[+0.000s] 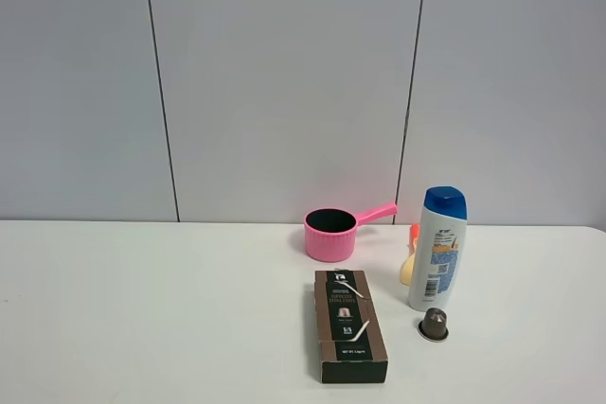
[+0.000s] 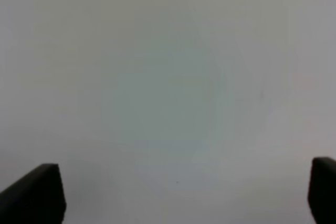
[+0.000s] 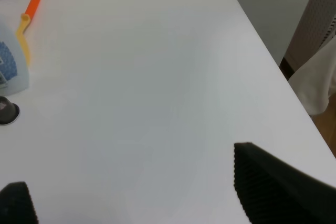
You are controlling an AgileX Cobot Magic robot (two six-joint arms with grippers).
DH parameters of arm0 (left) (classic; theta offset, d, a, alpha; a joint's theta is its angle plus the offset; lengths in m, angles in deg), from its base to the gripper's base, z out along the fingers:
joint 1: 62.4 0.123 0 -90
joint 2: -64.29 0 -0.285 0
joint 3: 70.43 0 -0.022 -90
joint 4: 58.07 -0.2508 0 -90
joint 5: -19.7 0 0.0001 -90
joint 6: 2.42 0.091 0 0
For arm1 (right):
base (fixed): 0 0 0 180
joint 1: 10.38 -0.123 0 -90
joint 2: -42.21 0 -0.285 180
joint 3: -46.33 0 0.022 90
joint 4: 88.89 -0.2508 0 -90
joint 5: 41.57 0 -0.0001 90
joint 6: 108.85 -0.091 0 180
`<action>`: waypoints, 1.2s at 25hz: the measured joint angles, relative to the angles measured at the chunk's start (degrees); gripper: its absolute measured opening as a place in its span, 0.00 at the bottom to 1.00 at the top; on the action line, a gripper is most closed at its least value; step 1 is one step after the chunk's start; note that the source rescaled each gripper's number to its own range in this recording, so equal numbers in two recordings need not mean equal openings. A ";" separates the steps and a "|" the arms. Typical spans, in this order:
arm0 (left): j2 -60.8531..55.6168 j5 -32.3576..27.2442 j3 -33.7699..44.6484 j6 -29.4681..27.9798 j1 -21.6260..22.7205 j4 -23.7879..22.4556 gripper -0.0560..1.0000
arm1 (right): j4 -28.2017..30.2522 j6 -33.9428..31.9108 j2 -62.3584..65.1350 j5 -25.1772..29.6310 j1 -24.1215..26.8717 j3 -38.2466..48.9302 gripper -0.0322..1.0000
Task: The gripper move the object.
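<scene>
The object, a tall white bottle point(image 1: 437, 248) with a blue cap, stands upright on the white table at the right. Only its lower edge point(image 3: 8, 64) shows in the right wrist view. Neither arm appears in the exterior high view. My right gripper point(image 3: 128, 166) is open over bare table, well away from the bottle, with nothing between its black fingers point(image 3: 273, 187). My left gripper point(image 2: 184, 166) is also open, its two finger tips wide apart over a plain white surface, holding nothing.
A pink saucepan point(image 1: 331, 232) sits behind a dark brown box point(image 1: 348, 324). A small brown capsule point(image 1: 434, 324) point(image 3: 6, 111) lies just in front of the bottle, and a yellow-and-orange utensil point(image 1: 410, 257) point(image 3: 26, 19) lies beside it. The table's right edge point(image 3: 262, 40) is close.
</scene>
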 joint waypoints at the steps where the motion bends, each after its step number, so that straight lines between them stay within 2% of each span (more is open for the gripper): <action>1: -1.55 0.06 0.00 -0.22 0.00 0.00 0.87 | 0.00 0.00 0.00 0.00 0.00 0.00 1.00; 9: -11.27 0.00 0.07 -5.04 0.70 -3.54 0.87 | 0.00 0.00 0.00 0.00 0.00 0.00 1.00; 16: -11.37 0.00 0.07 -3.11 7.70 -2.20 0.87 | 0.00 0.00 0.00 -0.05 0.00 0.00 1.00; 30: -11.37 0.00 0.07 -2.77 7.85 -2.11 0.87 | 0.00 0.00 0.00 -0.05 0.00 0.00 1.00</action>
